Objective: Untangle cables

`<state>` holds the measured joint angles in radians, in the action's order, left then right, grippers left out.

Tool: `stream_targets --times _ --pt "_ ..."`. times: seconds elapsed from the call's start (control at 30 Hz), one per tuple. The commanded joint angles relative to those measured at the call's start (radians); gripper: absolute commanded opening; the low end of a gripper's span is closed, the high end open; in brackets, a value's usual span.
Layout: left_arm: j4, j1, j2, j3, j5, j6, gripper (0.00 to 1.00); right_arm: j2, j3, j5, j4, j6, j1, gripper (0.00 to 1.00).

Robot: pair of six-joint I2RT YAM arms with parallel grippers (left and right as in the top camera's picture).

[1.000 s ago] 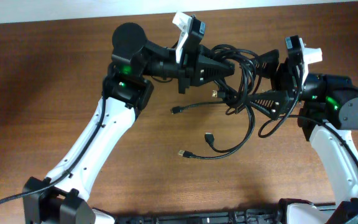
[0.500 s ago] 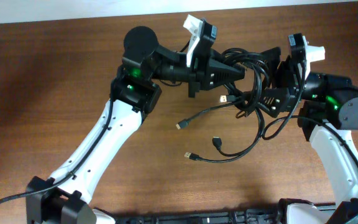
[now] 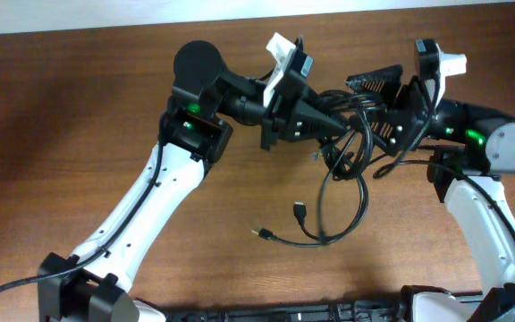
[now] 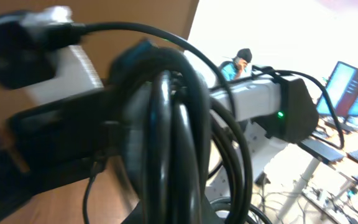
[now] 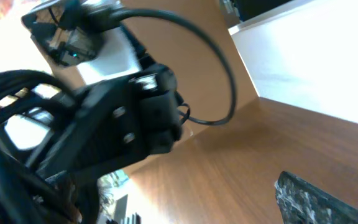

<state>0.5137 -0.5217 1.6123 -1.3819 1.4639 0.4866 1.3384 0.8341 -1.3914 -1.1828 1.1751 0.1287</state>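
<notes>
Since a second ago your left tool has swung toward the desk's near side and the loose tails have been drawn in, so one plug that lay out to the left is now up in the knot. The cables point(image 3: 351, 134) hang as a tight black bundle above the desk point(image 3: 61, 134), right of its centre. One long loop point(image 3: 342, 206) sags toward the desk's centre and ends in two small plugs point(image 3: 299, 212) point(image 3: 265, 234) that dangle above the wood. Expect the cables to be light, limp and rather slick, with enough spring to hold their coils. A pull on the knot will likely tighten it, so take hold of a free tail just behind its plug and feed it back through. The left tool point(image 3: 340, 118) is closed on the bundle's thick part. The right tool point(image 3: 384, 109) stands spread wide with strands running through its gap, apparently clamping nothing. Your left wrist view is filled by blurred cords point(image 4: 166, 124), which hide the tool's tips. The right wrist view shows only one ribbed pad point(image 5: 316, 196) at the corner. How the strands cross inside the knot cannot be made out.
</notes>
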Motion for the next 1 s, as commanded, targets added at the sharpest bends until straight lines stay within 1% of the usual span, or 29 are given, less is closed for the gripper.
stream_targets --times 0.0,0.33,0.5,0.77,0.97 --pt "0.028 -0.047 -0.006 -0.01 0.109 -0.013 0.0 0.02 0.008 0.085 0.028 -0.019 -0.002 0.98" --pt "0.024 -0.065 -0.006 -0.01 0.109 -0.004 0.0 0.034 0.008 0.129 0.028 -0.019 0.006 0.99" --pt "0.014 -0.068 -0.006 -0.01 0.109 -0.001 0.0 0.061 0.008 0.141 0.03 -0.019 0.07 0.99" --pt "0.013 -0.068 -0.006 -0.01 0.109 -0.002 0.0 0.113 0.008 0.163 0.096 -0.019 0.188 0.99" --pt "0.013 -0.056 -0.006 -0.01 0.104 -0.001 0.0 0.124 0.008 0.112 0.106 -0.019 0.205 0.99"
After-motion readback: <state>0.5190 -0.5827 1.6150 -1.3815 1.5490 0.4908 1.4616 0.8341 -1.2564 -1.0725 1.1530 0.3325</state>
